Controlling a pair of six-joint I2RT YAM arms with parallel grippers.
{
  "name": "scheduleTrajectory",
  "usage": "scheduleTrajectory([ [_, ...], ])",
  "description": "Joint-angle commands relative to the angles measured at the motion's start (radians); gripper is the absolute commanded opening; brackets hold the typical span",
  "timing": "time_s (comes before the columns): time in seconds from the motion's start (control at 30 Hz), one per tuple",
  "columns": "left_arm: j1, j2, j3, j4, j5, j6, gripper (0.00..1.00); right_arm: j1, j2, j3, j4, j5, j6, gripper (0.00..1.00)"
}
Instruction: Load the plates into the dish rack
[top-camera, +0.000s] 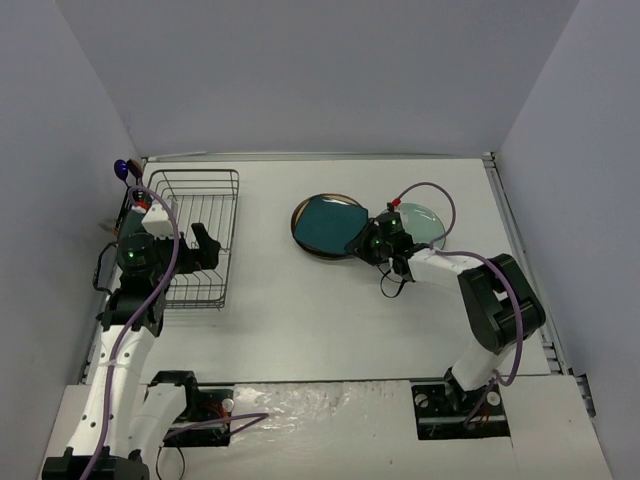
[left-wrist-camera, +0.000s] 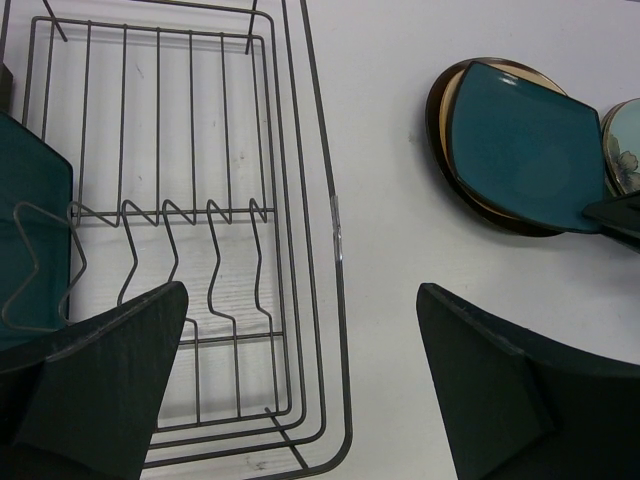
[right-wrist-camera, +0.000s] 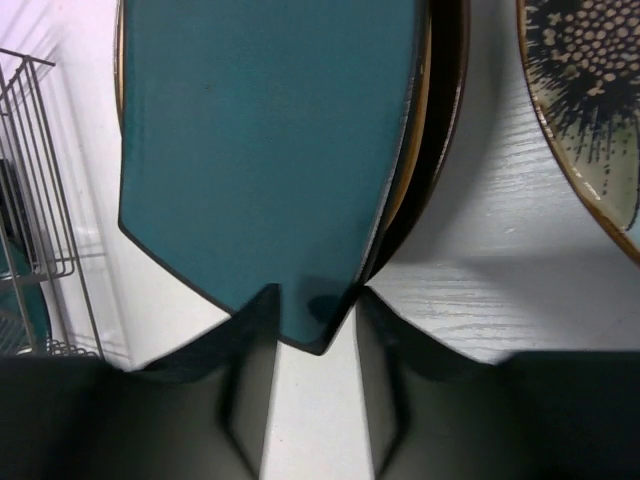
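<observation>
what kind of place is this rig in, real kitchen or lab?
Looks like a lab test cell, not a kitchen: bare white table boxed in by blank grey walls, with only a wire dish rack and a few stacked plates as props.

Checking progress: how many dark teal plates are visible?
2: one teal plate in the dish rack, another teal plate atop the brown-rimmed plate; more may hide underneath.

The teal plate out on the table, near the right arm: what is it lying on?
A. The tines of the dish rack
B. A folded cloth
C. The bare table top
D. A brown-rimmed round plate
D: the teal plate lies on top of the brown-rimmed round plate, whose dark rim shows around its edges in the top and left wrist views.
</observation>
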Motion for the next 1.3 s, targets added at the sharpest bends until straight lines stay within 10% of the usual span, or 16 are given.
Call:
scheduleTrajectory([
  [0.0, -0.002, -0.001, 0.043, 0.066, -0.004, -0.005, 0.97, -0.026, -0.002, 0.004, 0.123, -0.006, 0.054, 0.24],
  [0.23, -0.002, 0.005, 0.043, 0.065, -0.007, -0.003, 0.97, -0.062, -0.031, -0.039, 0.141, -0.035, 0.078, 0.00],
  [1.27, -0.002, 0.015, 0.042, 0.052, -0.002, -0.008, 0.97, -0.318, -0.339, -0.273, 0.053, -0.169, -0.028, 0.00],
])
